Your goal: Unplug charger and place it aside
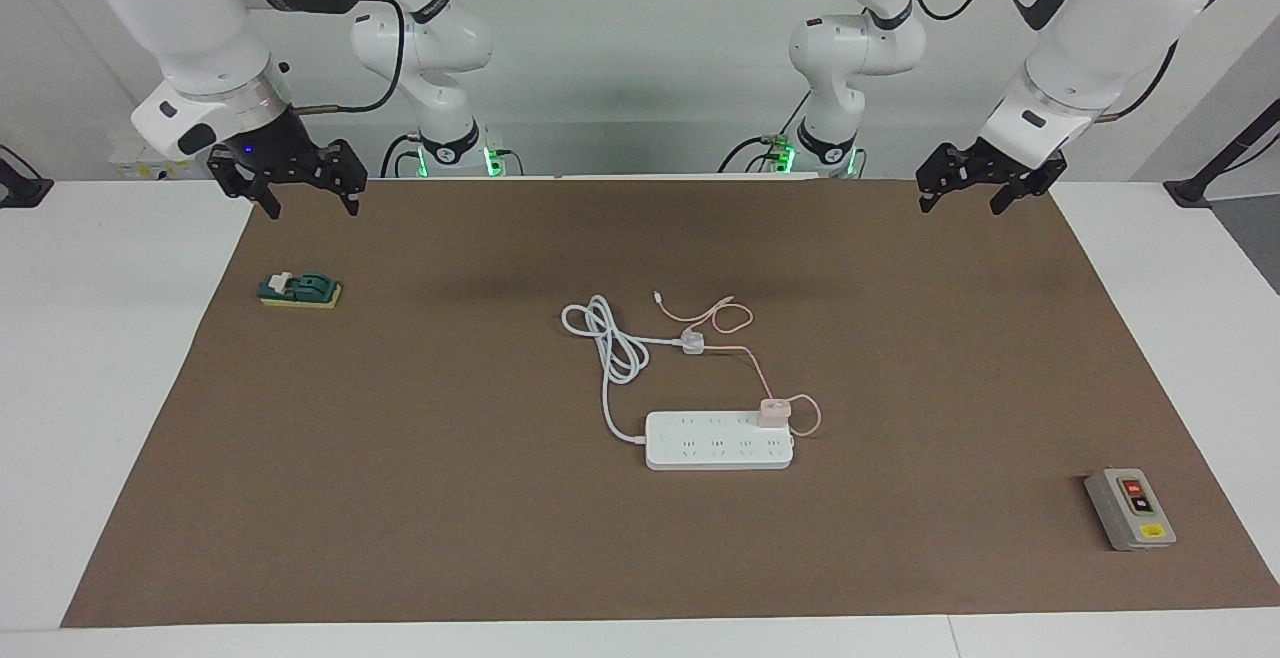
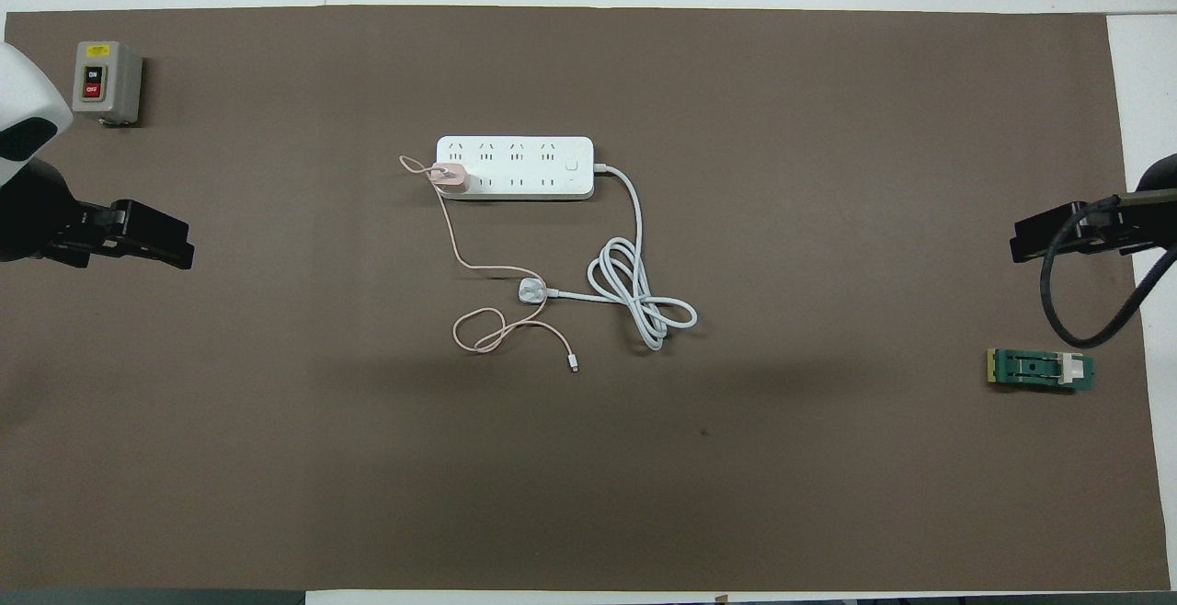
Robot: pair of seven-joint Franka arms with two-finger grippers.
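- Brown matte mat point(image 1: 400, 498) covers most of the white table point(image 1: 110, 338), flat and paper-like, with bare white strips along the edges.
- Left arm waits with the left gripper point(image 1: 985, 193) up over the middle of the mat's side at its own end. Black fingers are spread apart with nothing between them.
- Right arm is much the same: the right gripper point(image 1: 310, 193) hangs over the middle of the mat's side at its end, fingers parted and holding nothing.
- Long white power strip point(image 1: 720, 450) lies mid-mat, a smooth rounded plastic bar with two rows of sockets.
- Thick white cord point(image 1: 612, 348) runs off one end of the strip into a loose coil nearer the robots and ends in a white plug point(image 1: 692, 342) lying flat.
- Grey switch box point(image 1: 1130, 508), chunky, with a red and a black button, sits near the mat corner farthest from the robots at the left arm's end.
- Green block on a yellow base point(image 1: 300, 290) sits toward the right arm's end, near the robots' edge.
- The charger point(image 1: 773, 412), a tiny pale pink cube, is plugged into the strip's row nearer the robots, at the end toward the left arm. Its thin pink cable point(image 1: 750, 363) loops toward the robots past the white plug.
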